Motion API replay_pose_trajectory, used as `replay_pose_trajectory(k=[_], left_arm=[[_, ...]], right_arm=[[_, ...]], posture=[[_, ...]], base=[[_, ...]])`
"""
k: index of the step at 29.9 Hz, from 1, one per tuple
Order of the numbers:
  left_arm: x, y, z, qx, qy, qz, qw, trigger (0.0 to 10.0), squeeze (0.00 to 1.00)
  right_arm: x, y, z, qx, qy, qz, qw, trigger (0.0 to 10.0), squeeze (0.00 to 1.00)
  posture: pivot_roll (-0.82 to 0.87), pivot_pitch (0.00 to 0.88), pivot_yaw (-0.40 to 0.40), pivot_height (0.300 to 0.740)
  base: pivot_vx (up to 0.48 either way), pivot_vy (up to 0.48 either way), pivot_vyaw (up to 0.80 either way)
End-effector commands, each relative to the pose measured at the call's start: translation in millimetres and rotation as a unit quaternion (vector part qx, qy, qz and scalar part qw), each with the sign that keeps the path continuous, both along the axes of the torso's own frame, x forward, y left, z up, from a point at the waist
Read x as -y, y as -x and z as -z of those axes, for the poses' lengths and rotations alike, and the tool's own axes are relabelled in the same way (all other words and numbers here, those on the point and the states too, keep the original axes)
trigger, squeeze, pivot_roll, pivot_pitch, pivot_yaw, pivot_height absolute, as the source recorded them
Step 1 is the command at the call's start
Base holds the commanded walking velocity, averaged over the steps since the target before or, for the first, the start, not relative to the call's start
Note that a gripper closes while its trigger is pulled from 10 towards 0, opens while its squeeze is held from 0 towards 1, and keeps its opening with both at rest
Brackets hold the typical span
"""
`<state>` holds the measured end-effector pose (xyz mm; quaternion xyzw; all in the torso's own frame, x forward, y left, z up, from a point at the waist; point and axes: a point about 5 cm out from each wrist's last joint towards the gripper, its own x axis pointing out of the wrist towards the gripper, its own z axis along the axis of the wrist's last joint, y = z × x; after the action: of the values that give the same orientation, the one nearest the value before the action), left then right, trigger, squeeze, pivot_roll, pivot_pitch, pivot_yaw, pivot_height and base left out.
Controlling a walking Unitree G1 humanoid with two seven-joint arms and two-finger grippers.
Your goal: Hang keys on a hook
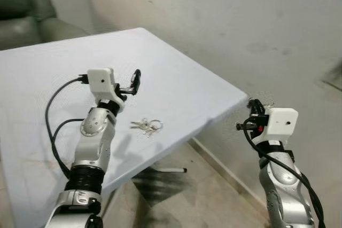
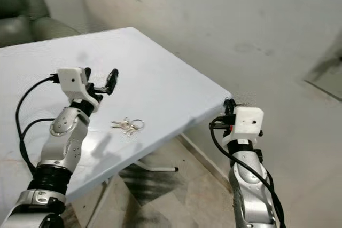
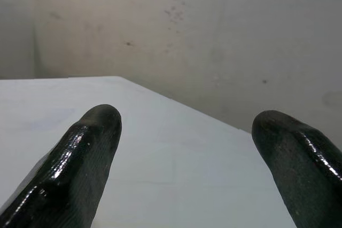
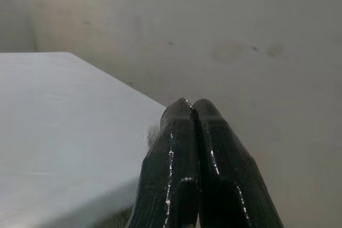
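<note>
Left end effector [image 1: 130,85] raised above the white bench [image 1: 176,86], black fingers [image 3: 88,148] spread apart, nothing between them. Bunch of keys [image 1: 146,126] flat on the bench, to the right of and below the left end effector, near the bench's front edge, untouched. Right end effector [image 4: 192,111] off the bench beside its right corner, fingers pressed together, empty. Plain stained wall [image 1: 256,30] behind. Dark green armchair [image 1: 24,12] past the bench's far left corner. Tiled floor [image 1: 203,196] below
</note>
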<state>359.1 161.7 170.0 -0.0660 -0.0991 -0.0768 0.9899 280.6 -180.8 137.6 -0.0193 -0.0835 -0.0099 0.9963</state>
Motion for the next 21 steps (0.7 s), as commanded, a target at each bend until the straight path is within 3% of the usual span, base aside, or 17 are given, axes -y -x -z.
replay_pose_trajectory(k=[1, 18, 21], left_arm=[[9.2, -2.7, -3.7, 0.001, -0.003, 0.013, 1.000, 10.0, 0.00], [15.5, -2.3, -2.9, 0.000, -0.018, 0.028, 0.999, 10.0, 0.00], [16.0, -2.5, -3.0, 0.003, -0.037, 0.024, 0.999, 10.0, 0.00]], right_arm=[[3.0, -2.5, -4.8, 0.005, 0.005, 0.005, 1.000, 10.0, 0.00], [3.4, -2.0, -3.7, 0.001, 0.007, 0.007, 1.000, 10.0, 0.00], [3.2, -1.7, -3.6, 0.001, 0.007, 0.008, 1.000, 10.0, 0.00]], posture=[[-0.01, 0.000, -0.054, 0.740], [0.00, 0.000, -0.055, 0.740], [0.00, 0.000, -0.051, 0.740]], base=[[0.000, 0.000, -0.76], [0.000, 0.000, -0.75], [0.000, 0.000, -0.76]])
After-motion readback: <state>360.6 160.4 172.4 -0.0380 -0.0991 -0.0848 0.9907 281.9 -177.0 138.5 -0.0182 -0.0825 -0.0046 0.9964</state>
